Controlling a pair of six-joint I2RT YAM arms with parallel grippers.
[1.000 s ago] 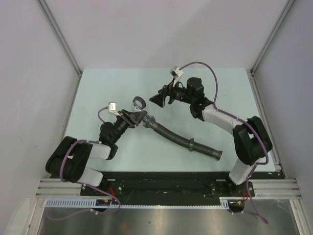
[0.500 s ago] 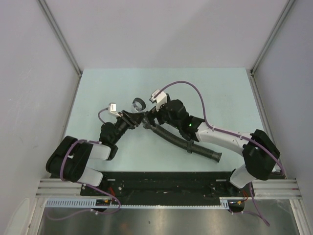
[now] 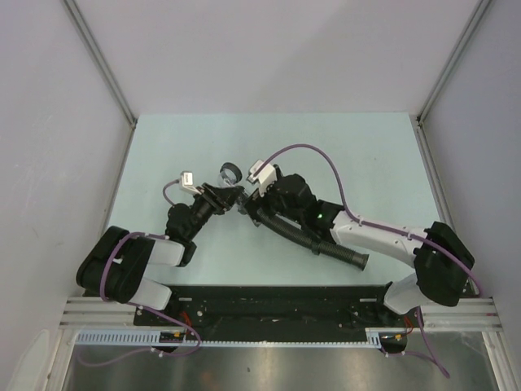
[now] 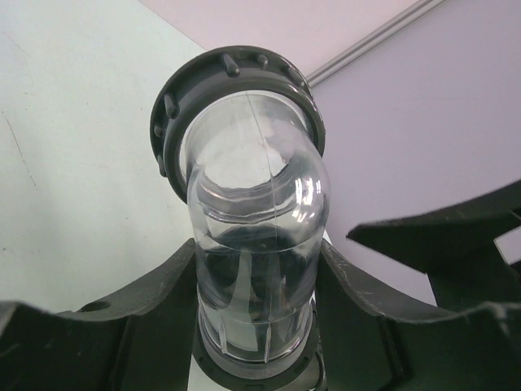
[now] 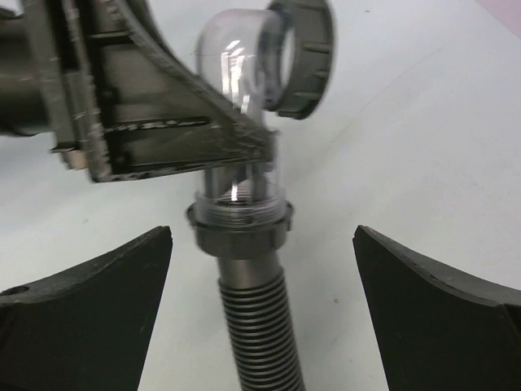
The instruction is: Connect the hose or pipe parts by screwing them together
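Gripped clear elbow point(image 4: 256, 204) in left gripper point(image 4: 256, 293) near middle of table point(image 3: 163, 147). Straddled grey collar nut point(image 5: 238, 232) with right gripper point(image 5: 262, 236), jaws wide open, empty, with ribbed hose point(image 5: 256, 326) lying lengthwise between them toward right wrist.

fitting point(image 5: 241, 90) at hose point(image 5: 254, 326) end, right hand point(image 5: 262, 236) straddling the hose.

Left tool point(image 4: 259, 269) clamped, right tool point(image 5: 262, 240) agape.
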